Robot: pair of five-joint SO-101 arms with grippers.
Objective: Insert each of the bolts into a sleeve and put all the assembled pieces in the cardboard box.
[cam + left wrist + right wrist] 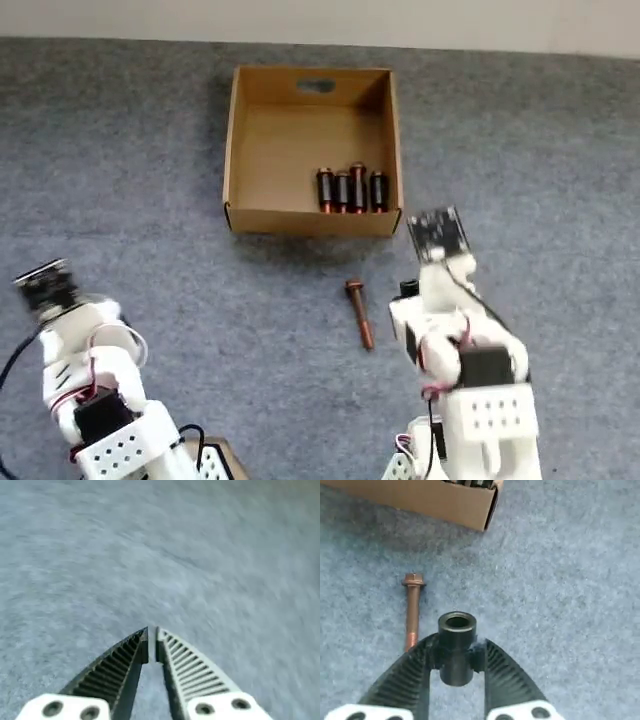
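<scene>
The right pincer (456,649) is clamped on the short black cylindrical sleeve (456,626), its bore showing. The copper-coloured hex-headed bolt (412,611) lies loose on the grey carpet (560,580) just beside it. I'd worry that the round sleeve swivels in that grip when the bolt is pushed in. The left pincer (151,647) is closed on nothing. Four assembled pieces (350,190) sit in the brown cardboard box (310,220), at its near right corner.

Soft, even light; faint shadows
</scene>
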